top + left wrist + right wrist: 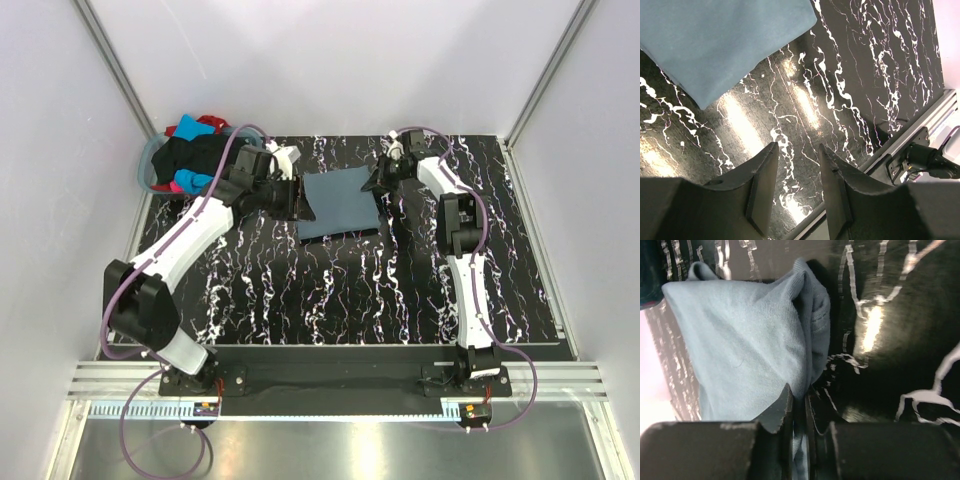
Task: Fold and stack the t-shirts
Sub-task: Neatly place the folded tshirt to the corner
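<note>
A slate blue-grey t-shirt (340,203) lies folded into a rough rectangle at the back middle of the black marbled table. My right gripper (378,183) is at its right edge, shut on a bunched fold of the blue-grey fabric (755,345). My left gripper (303,206) is at the shirt's left edge, open and empty; in the left wrist view (797,165) its fingers hover over bare table, with the shirt (720,45) beyond them. Black, turquoise, red and pink t-shirts (195,155) are piled in the basket at the back left.
The round grey-blue laundry basket (146,165) stands at the table's back left corner, close to the left arm. White walls and metal frame posts bound the table. The table's metal edge rail (920,120) and a black bracket show in the left wrist view.
</note>
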